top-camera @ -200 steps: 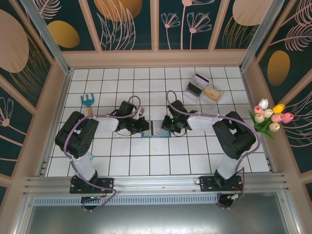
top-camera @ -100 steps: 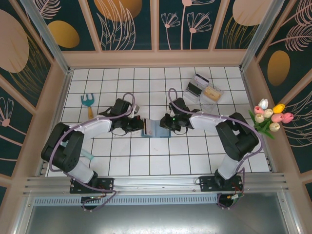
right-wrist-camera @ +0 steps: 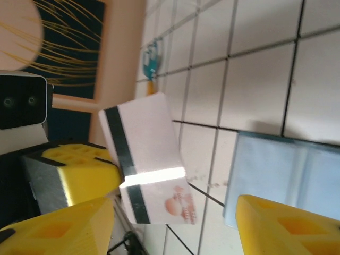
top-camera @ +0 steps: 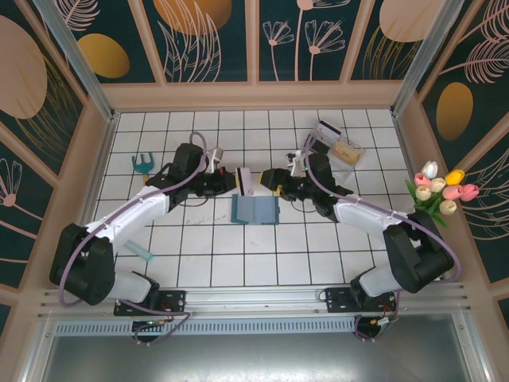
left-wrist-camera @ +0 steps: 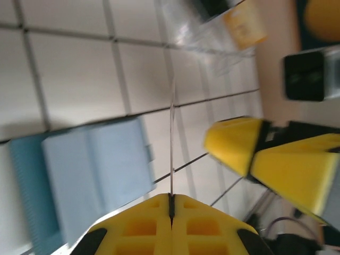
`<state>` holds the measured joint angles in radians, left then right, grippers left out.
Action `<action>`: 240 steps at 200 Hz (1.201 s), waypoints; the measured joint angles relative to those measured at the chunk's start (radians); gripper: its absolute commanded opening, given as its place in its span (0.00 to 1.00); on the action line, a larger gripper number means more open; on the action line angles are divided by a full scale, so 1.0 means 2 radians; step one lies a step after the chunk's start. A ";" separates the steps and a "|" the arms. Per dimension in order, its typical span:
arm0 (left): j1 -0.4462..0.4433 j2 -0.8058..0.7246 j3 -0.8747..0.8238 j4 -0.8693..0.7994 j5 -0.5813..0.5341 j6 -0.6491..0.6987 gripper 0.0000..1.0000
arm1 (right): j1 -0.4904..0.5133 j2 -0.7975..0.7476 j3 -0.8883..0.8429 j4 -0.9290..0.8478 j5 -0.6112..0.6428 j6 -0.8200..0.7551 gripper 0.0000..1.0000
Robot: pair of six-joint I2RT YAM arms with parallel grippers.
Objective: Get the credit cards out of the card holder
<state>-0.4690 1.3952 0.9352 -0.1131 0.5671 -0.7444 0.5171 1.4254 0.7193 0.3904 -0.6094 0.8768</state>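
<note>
One white-tiled worktop (top-camera: 199, 263) carries everything. Two arms reach across it from the near edge, the left arm (top-camera: 127, 219) and the right arm (top-camera: 374, 215), and their pincers meet nose to nose above the middle tiles. One bunch of tulips (top-camera: 442, 191) sits at the right wall.

One clear plastic tray (top-camera: 352, 157) stands at the far right of the worktop. Several small pieces lie in it, among them one yellow-orange card (left-wrist-camera: 244, 24); the others are too small to name.

One teal-blue card holder (top-camera: 254, 210) lies opened flat on the tiles, just nearer than the two pincers, both halves facing up.

The left pincer (top-camera: 236, 181) is clamped tight on one greyish card (right-wrist-camera: 146, 170) with a dark stripe, held upright, clear of the card holder. The right pincer (top-camera: 274, 179) stands wide apart beside that card, gripping nothing.

One small teal garden fork (top-camera: 143, 164) lies at the far left.
</note>
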 measured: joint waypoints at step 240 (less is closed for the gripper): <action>0.019 0.000 0.065 0.050 -0.012 -0.099 0.72 | -0.124 -0.006 0.155 -0.058 -0.062 -0.073 0.00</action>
<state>-0.4309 1.3960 1.0660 -0.0139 0.5438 -0.9428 0.2684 1.4124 1.0298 0.2752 -0.7334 0.7311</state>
